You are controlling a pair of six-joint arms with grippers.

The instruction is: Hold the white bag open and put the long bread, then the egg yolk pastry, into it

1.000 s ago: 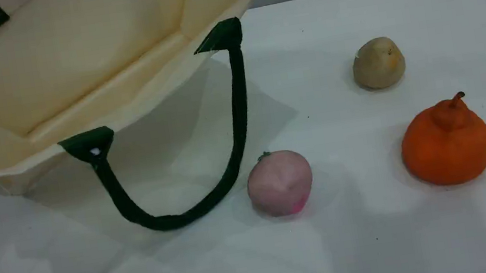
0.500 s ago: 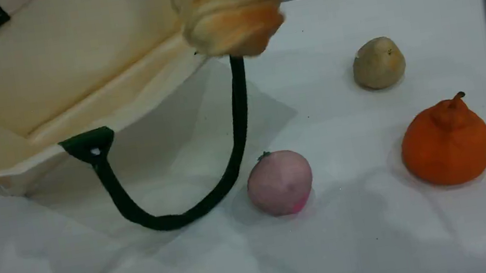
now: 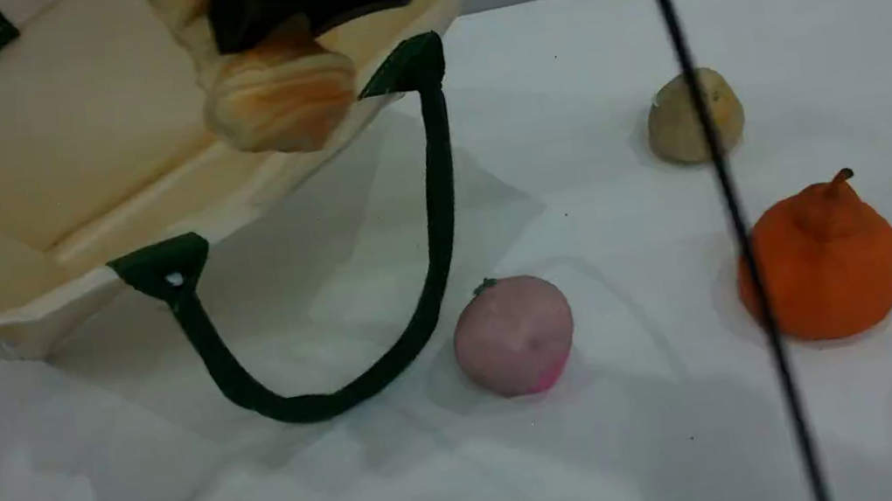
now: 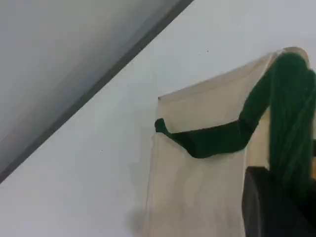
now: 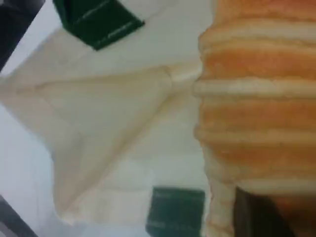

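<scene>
The white bag (image 3: 43,160) lies at the upper left with its mouth gaping toward the scene camera, one green handle (image 3: 433,226) looping onto the table. In the left wrist view my left gripper (image 4: 281,197) is shut on the other green handle (image 4: 291,108), holding that side of the bag (image 4: 197,173) up. My right gripper (image 3: 303,6) is shut on the long bread (image 3: 282,98), which hangs end-down in the bag's mouth; the right wrist view shows its ridged side (image 5: 256,98) above the bag's inside (image 5: 113,113). The egg yolk pastry (image 3: 683,122) sits on the table at the right, apart from both grippers.
A pink ball (image 3: 514,335) rests just right of the looping handle. An orange stemmed fruit (image 3: 833,263) stands near the right edge. A thin black cable (image 3: 725,191) hangs across the scene view from the top to the bottom right, crossing in front of the pastry and the fruit.
My right gripper has carried the long bread from the top right edge leftward and down into the bag's mouth. The cable has swung left across the view. The bag and foods have not moved.
</scene>
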